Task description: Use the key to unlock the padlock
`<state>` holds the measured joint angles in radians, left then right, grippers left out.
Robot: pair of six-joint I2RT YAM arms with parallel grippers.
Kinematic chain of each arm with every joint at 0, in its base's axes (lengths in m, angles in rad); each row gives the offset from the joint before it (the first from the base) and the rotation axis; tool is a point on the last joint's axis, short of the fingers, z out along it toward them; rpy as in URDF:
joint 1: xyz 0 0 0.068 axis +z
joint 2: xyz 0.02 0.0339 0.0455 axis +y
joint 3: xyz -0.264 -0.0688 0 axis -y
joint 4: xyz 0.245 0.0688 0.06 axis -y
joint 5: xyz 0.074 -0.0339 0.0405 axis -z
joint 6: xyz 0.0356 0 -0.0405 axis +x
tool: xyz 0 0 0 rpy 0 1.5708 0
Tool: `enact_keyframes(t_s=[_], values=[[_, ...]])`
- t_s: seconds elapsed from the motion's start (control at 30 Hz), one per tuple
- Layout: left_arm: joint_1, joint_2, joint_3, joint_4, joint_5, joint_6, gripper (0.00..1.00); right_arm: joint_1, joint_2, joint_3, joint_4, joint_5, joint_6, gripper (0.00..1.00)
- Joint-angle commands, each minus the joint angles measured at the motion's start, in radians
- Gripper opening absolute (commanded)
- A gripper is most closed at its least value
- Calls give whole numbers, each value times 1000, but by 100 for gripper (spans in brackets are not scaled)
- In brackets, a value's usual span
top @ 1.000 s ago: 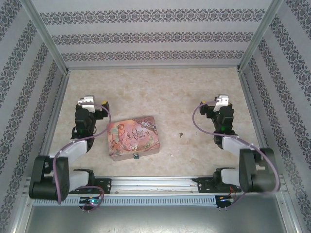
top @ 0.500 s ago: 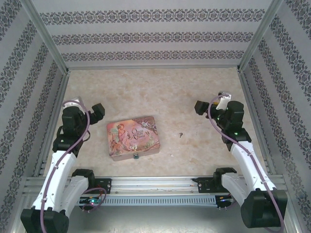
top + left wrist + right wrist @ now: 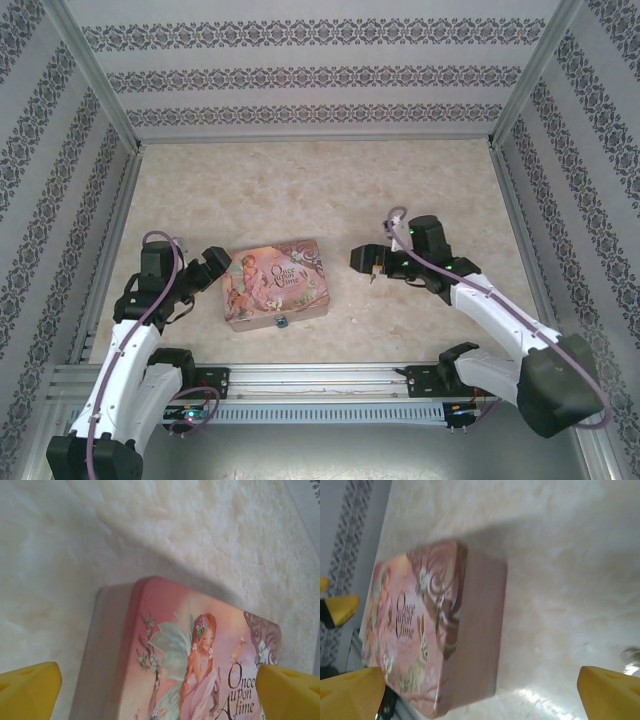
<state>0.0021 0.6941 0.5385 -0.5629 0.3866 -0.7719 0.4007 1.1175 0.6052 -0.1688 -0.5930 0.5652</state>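
Bright, even light from above.
Wrist views are blurred; a soft shadow lies beside the tin (image 3: 200, 645) on the bench (image 3: 75, 540).

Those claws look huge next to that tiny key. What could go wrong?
The key is a speck on the table beside the open right gripper; it may get nudged away rather than pinched. The padlock sits on the near side of the tin, and the open left gripper at its left end could shove the tin.
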Motion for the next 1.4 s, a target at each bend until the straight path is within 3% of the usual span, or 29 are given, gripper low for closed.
enact_keyframes(t_s=[0.0,0.37,0.73,1.17,1.37], values=[[0,-8,-26,-33,60,-43,100,79,54,38,-14,-34,20,98],[-21,-4,-96,32,129,-74,100,222,256,131,42,-53,53,95],[-84,130,-58,147,170,-72,100,253,381,225,78,-52,74,92],[-229,458,141,329,158,-37,100,230,411,265,122,13,108,87],[-242,644,268,394,176,-9,100,205,400,264,142,46,122,87]])
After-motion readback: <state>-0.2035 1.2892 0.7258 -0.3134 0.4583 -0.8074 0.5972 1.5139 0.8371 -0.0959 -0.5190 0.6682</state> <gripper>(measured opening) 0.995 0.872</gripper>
